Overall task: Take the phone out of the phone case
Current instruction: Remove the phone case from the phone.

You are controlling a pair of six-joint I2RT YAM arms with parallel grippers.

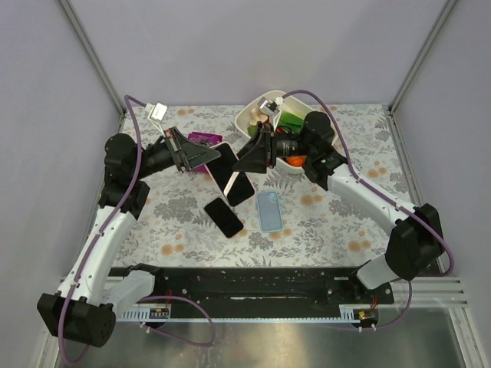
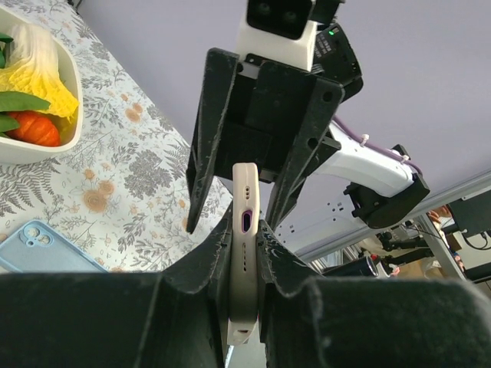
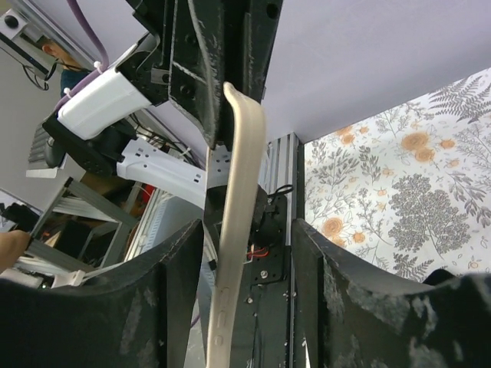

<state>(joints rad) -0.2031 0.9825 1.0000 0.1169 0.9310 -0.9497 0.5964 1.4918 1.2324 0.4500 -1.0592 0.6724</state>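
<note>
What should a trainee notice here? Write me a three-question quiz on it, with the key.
1. True or false: the left gripper is clamped on the cream phone case.
2. Which lies flat on the table? A) a light blue case B) a laptop C) a mug
3. Fill in: the right gripper has its jaws ___ on either side of the cream phone case, with gaps showing.
Key: 1 true; 2 A; 3 open.
</note>
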